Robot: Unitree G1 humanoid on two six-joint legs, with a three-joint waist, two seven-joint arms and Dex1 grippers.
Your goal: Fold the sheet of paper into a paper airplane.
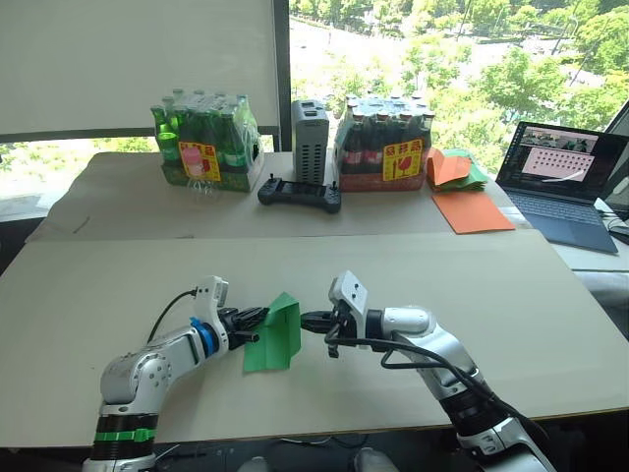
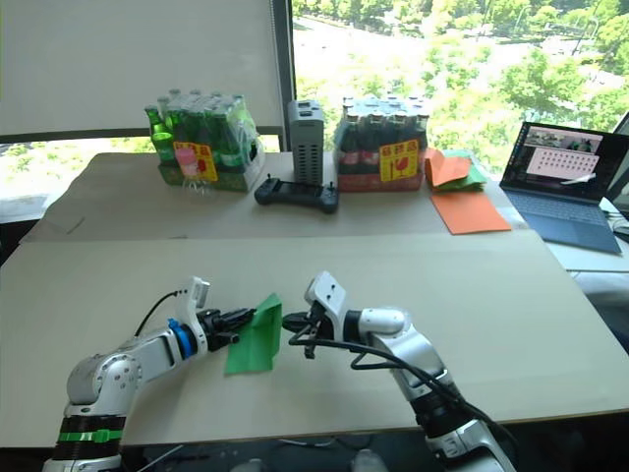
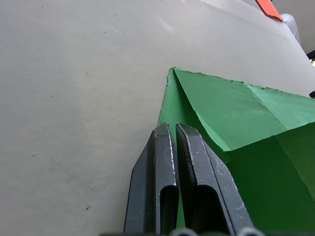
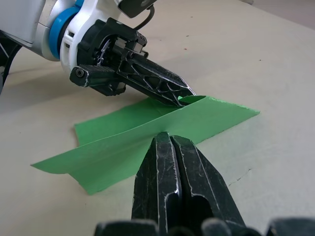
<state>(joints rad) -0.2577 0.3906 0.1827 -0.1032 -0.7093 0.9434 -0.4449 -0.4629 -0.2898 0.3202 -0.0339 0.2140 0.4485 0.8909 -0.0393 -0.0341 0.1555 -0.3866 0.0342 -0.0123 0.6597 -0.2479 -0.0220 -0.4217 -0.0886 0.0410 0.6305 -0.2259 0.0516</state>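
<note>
Sheet of paper [image 4: 147,132] pinched at opposite edges by both tools.

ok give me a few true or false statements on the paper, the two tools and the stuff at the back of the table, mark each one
1. The green sheet of paper lies fully flat. False: part of it is folded up off the table.
2. The left tool touches the sheet from the robot's left. True.
3. The right tool holds an orange sheet. False: its closed tips sit at the green sheet's edge; the orange sheet lies far back.
4. A black controller lies in front of the bottle packs. True.
5. The laptop is shut. False: its screen is up and lit.
</note>
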